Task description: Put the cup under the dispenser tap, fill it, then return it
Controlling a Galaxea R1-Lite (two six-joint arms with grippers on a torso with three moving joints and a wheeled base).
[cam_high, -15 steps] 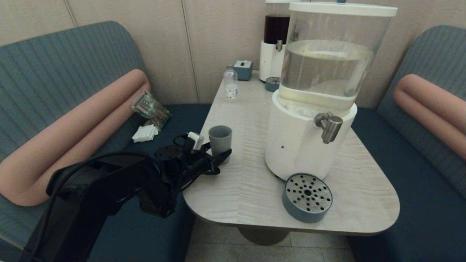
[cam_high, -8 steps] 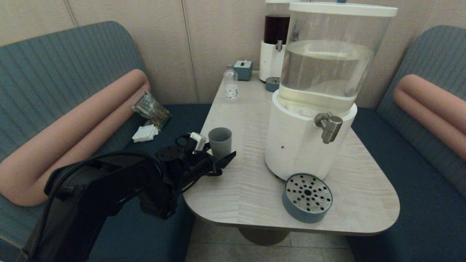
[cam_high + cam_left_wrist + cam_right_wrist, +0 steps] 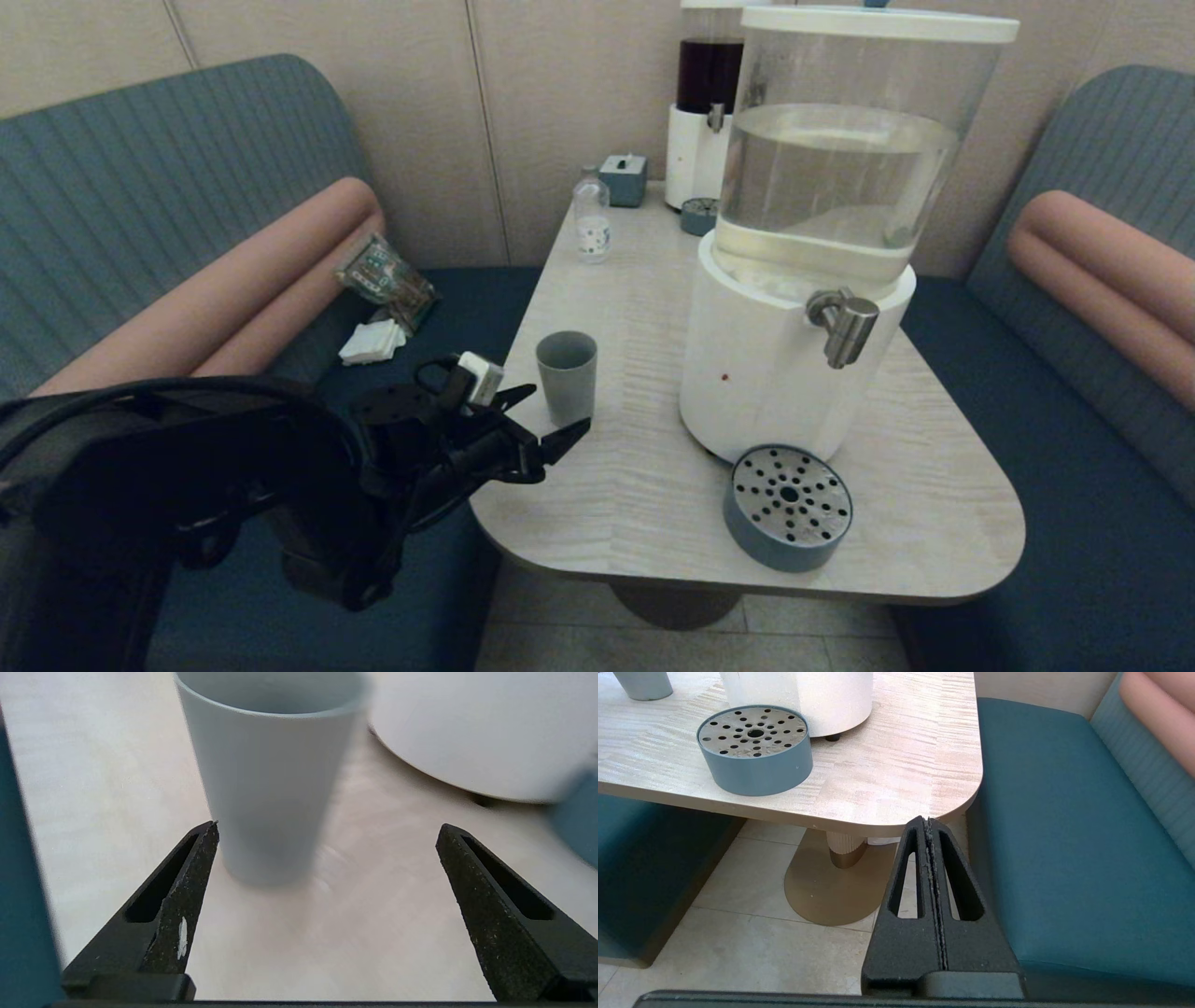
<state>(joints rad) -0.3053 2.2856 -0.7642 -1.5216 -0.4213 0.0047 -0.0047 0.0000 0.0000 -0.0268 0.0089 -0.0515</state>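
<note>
Our left gripper (image 3: 327, 833) hung spread near the cup (image 3: 271, 770); we were backing the fingers (image 3: 187, 891) away from it.

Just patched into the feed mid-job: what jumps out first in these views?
The big dispenser with its clear tank of pale liquid dominates the table's right side, its steel dispenser tap above a perforated drip tray. To its left stands the cup, upright. The left end effector hovers open just short of it at the table's edge; the right end effector is parked shut below the table's near right corner.
</note>
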